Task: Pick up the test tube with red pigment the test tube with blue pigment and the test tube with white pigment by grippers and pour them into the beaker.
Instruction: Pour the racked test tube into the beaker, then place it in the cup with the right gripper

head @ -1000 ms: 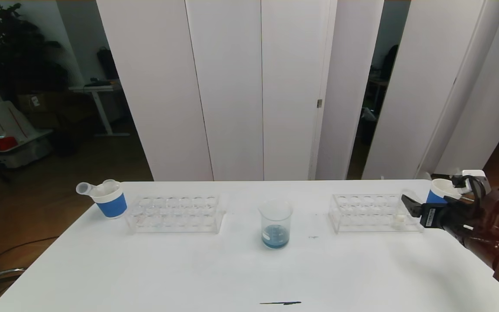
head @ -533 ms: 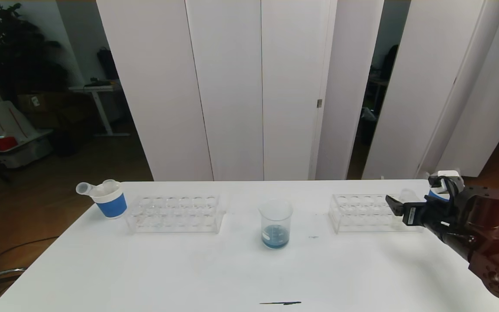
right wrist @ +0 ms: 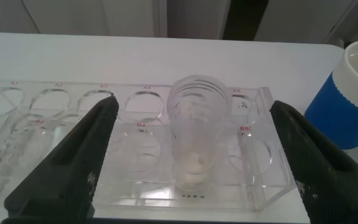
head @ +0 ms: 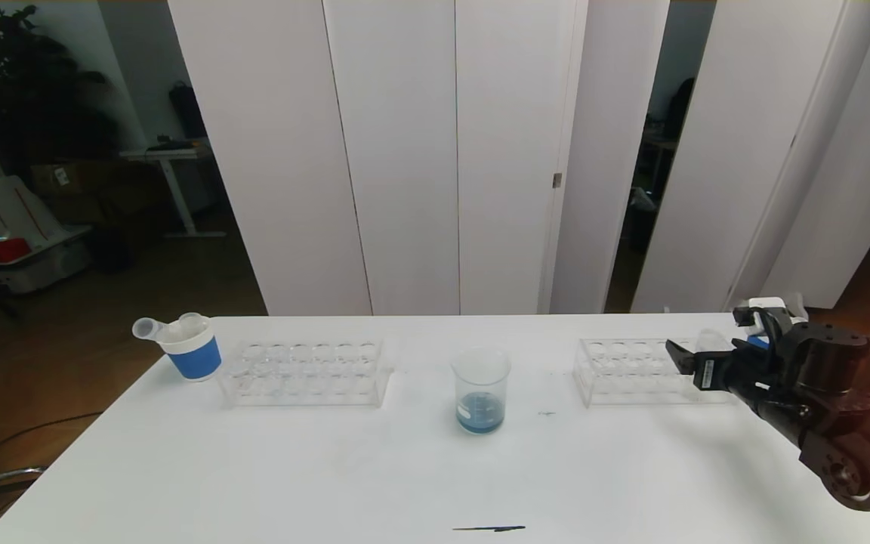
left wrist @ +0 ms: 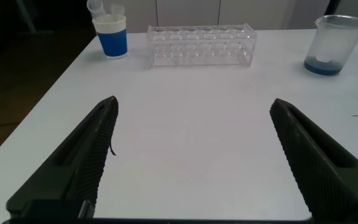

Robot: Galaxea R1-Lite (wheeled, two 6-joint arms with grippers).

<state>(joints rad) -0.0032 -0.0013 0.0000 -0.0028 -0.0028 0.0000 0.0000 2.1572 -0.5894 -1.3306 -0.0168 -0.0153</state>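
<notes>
Reaching over the right-hand rack (head: 635, 370), the right gripper (head: 688, 361) is lining up on the test tube with white pigment (right wrist: 194, 134), its fingers spread wide on either side of the tube and not yet touching it. That tube is standing upright in a hole near the rack's end, beside a blue-and-white paper cup (right wrist: 353, 93), with a pale lump sitting at its base. The beaker (head: 480, 389) in the middle of the table is already holding a shallow blue layer, so the blue pour is looking done; whether red went in too I cannot say from here. The left-hand rack (head: 305, 372) is looking empty. The left gripper (left wrist: 191, 162) is hanging low over the near table, jaws wide, holding nothing.
</notes>
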